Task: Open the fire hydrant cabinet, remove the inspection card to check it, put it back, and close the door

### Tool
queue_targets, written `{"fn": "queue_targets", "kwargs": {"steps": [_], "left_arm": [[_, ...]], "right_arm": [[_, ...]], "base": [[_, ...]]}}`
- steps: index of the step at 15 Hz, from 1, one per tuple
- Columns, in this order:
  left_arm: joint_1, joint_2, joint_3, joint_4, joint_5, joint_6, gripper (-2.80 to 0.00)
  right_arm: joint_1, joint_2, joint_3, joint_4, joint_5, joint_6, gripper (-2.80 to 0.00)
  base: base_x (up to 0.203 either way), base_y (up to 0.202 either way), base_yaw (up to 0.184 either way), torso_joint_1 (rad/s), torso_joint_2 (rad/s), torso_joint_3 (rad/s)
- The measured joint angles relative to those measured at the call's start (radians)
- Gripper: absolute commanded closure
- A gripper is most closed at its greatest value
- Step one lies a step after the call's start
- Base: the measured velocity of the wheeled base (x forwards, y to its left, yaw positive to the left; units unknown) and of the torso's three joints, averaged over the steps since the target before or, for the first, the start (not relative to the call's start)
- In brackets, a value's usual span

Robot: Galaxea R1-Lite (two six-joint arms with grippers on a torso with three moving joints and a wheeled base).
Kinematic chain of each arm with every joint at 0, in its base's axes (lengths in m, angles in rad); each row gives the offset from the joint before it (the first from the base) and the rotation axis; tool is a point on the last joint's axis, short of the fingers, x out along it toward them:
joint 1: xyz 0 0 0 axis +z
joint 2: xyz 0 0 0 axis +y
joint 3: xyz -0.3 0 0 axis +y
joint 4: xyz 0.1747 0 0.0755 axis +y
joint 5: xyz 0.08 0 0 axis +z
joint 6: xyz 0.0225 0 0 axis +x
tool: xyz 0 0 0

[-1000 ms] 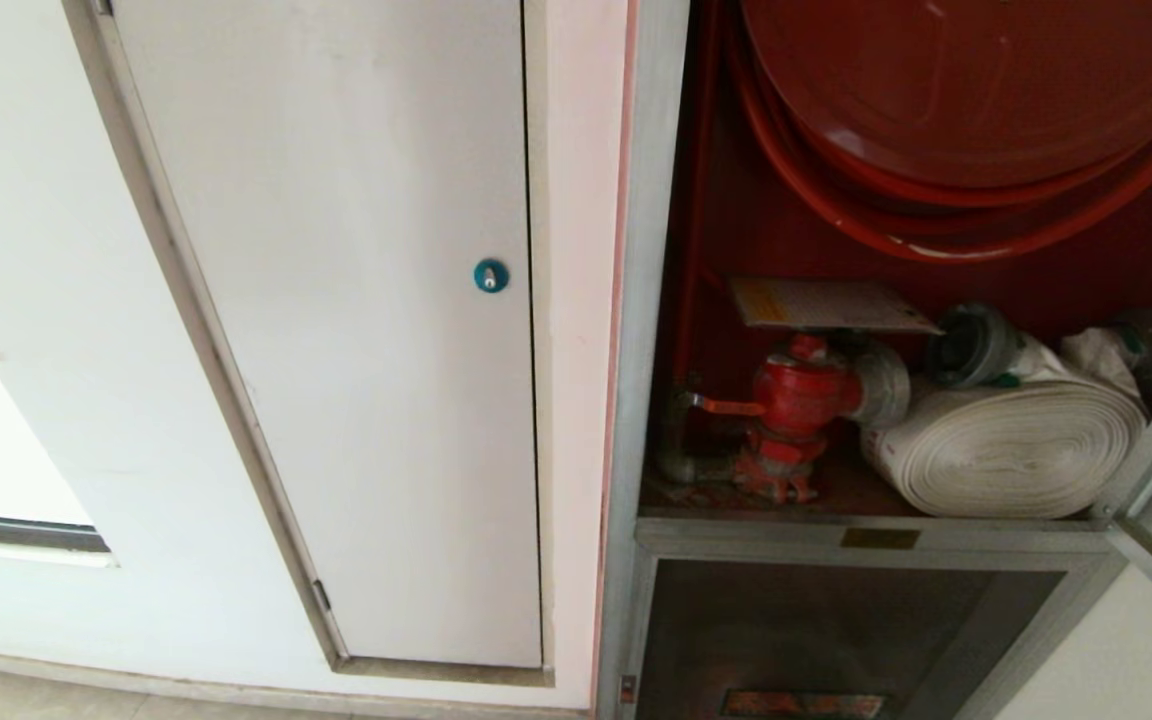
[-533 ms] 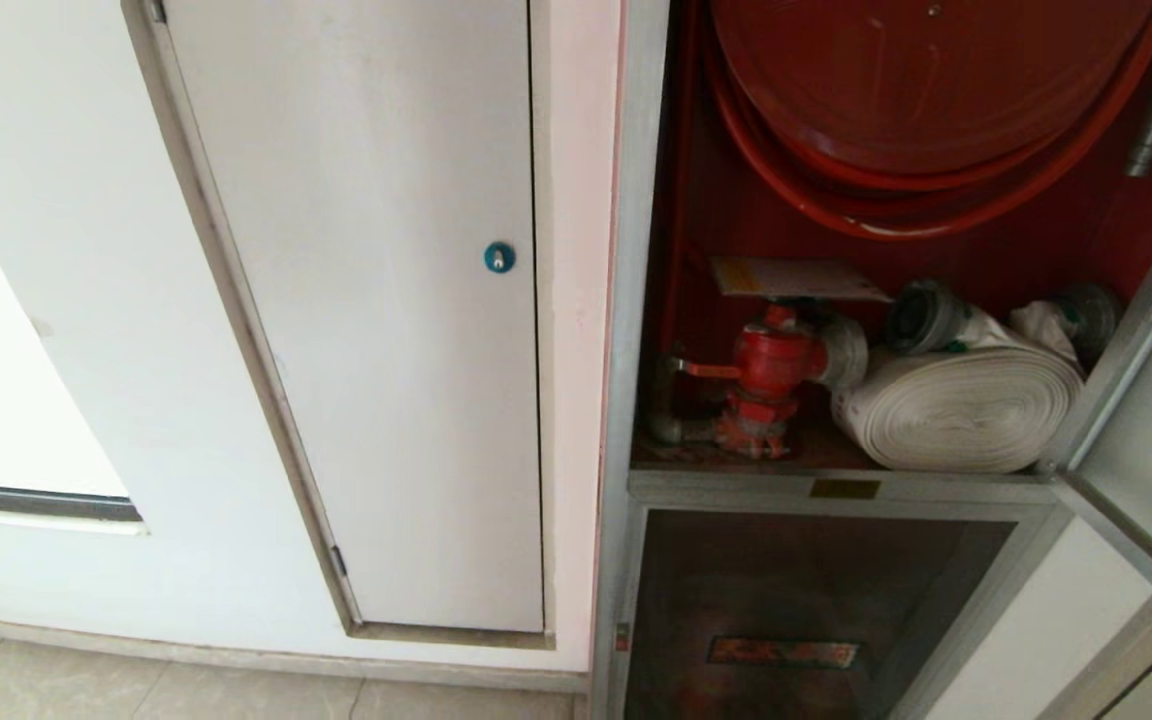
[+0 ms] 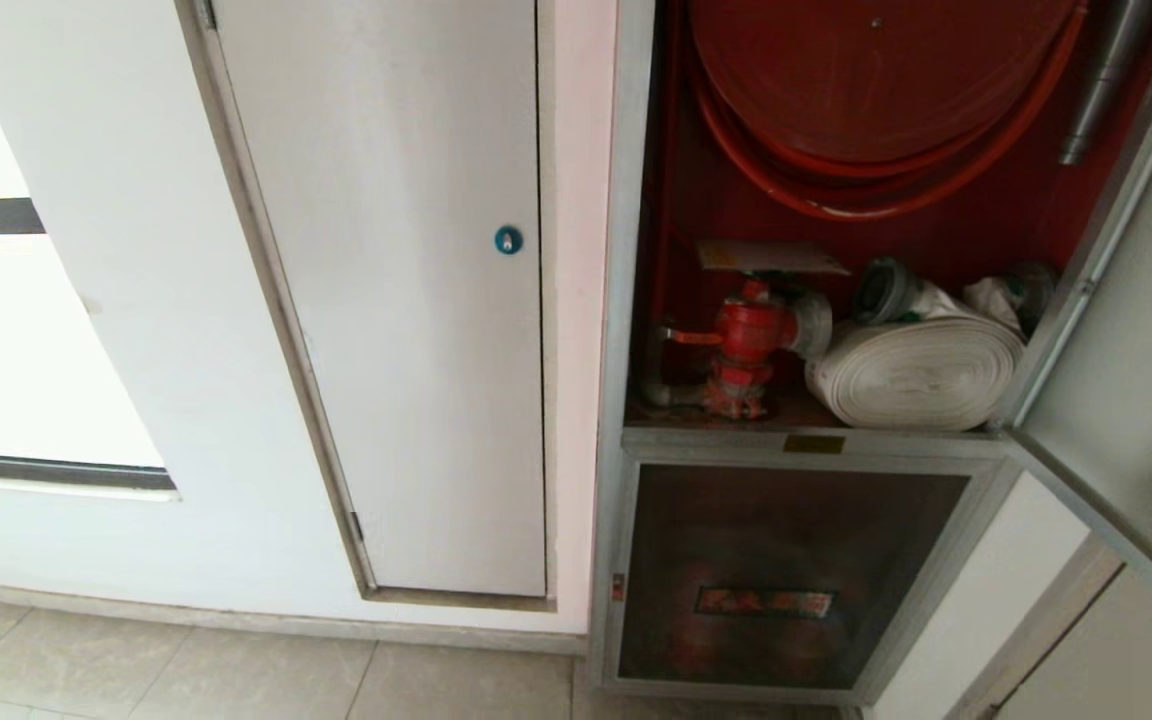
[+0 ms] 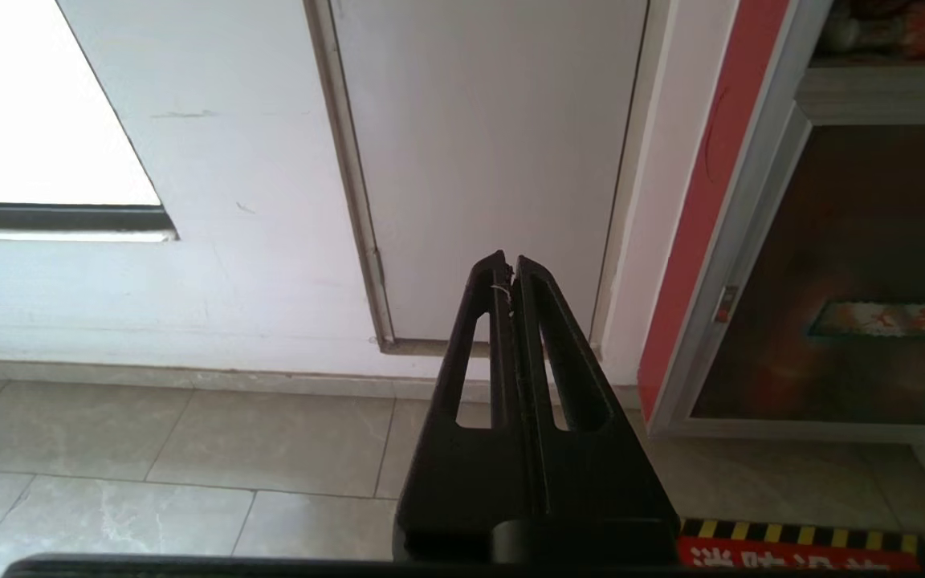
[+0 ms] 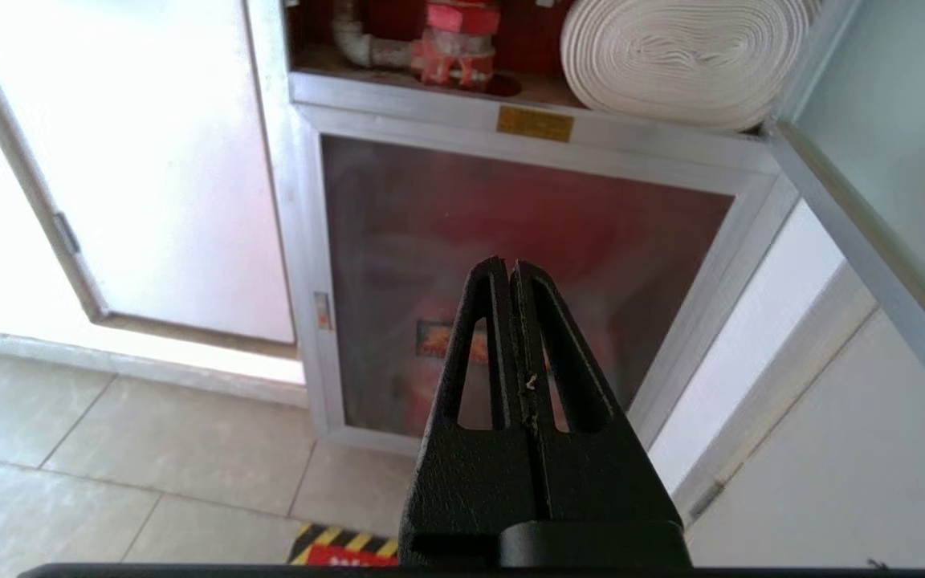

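Card [image 3: 771,257] is seen lying loose on the valve [image 3: 748,332]; door [image 3: 1126,400] is swung wide right; both grippers [image 4: 510,265] [image 5: 509,269] are clenched empty; a careless close could dislodge it

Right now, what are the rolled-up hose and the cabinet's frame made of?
The rolled hose looks like woven white fabric: matte, flat layers coiled tightly, a little grubby. The fire hydrant cabinet frame looks like brushed silver metal, probably aluminium: dull grey sheen, straight thin bars with sharp edges.
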Motion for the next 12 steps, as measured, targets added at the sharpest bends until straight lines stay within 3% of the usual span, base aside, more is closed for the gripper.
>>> {"fn": "queue_targets", "kwargs": {"steps": [10, 12], "left_arm": [[0.0, 0.0, 0.0, -0.001, 0.0, 0.0, 0.0], [0.0, 0.0, 0.0, -0.001, 0.0, 0.0, 0.0]], "right_arm": [[0.0, 0.0, 0.0, 0.0, 0.0, -0.006, 0.0], [0.0, 0.0, -0.008, -0.001, 0.005, -0.009, 0.0]], "base": [[-0.196, 0.0, 0.002, 0.003, 0.0, 0.002], [-0.063, 0.0, 0.0, -0.005, 0.0, 0.001]]}}
